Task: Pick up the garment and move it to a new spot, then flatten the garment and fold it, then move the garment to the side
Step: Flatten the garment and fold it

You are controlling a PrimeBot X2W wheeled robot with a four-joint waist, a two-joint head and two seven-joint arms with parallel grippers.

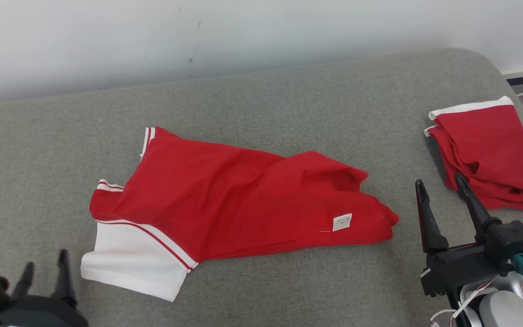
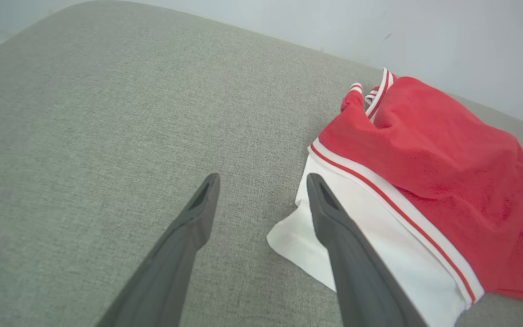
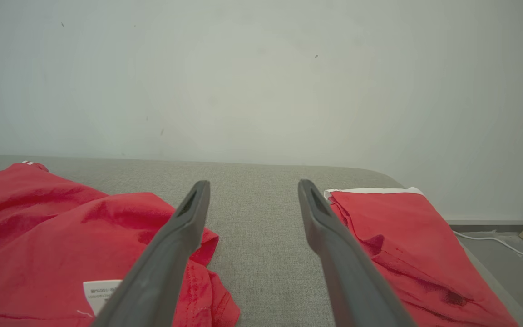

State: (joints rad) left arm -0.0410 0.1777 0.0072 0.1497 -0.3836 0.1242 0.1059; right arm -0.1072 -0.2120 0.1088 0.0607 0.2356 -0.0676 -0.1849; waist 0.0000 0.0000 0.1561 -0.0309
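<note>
A red garment (image 1: 239, 204) with white, red-striped trim lies crumpled in the middle of the grey cushioned surface (image 1: 288, 95), a white care label (image 1: 342, 222) showing near its right end. Its white panel (image 1: 130, 263) points toward my left gripper (image 1: 46, 265), which stands open at the lower left, just off the cloth. In the left wrist view the garment (image 2: 447, 172) lies to the right of the left gripper (image 2: 261, 181), whose right finger crosses the white edge. My right gripper (image 1: 441, 181) is open and empty, between this garment (image 3: 61, 236) and a folded one.
A second red garment (image 1: 488, 154) with a white band lies folded at the right end of the surface, also seen as the folded garment (image 3: 407, 240) in the right wrist view. A pale wall (image 1: 243, 32) runs behind. A white cable (image 3: 497, 240) lies on the floor beyond the right edge.
</note>
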